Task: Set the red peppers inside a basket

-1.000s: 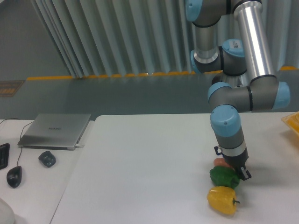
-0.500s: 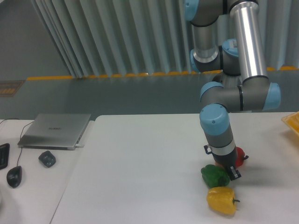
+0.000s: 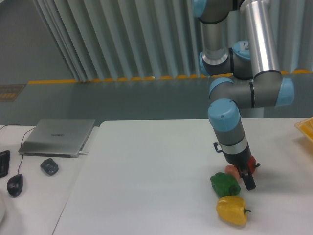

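Red pepper [image 3: 252, 163] just behind tool [image 3: 247, 180]

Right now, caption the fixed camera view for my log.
Gripper held above green pepper, yellow pepper and mostly hidden red pepper.

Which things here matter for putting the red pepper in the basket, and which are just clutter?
Job: red pepper, mostly hidden behind the gripper; yellow basket, corner only.
Clutter: green pepper, yellow pepper, small pinkish fruit, laptop, mouse.

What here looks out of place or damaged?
Nothing looks damaged or spilled. The red pepper sits mostly hidden behind the pincer, crowded against the green pepper and a small orange fruit.
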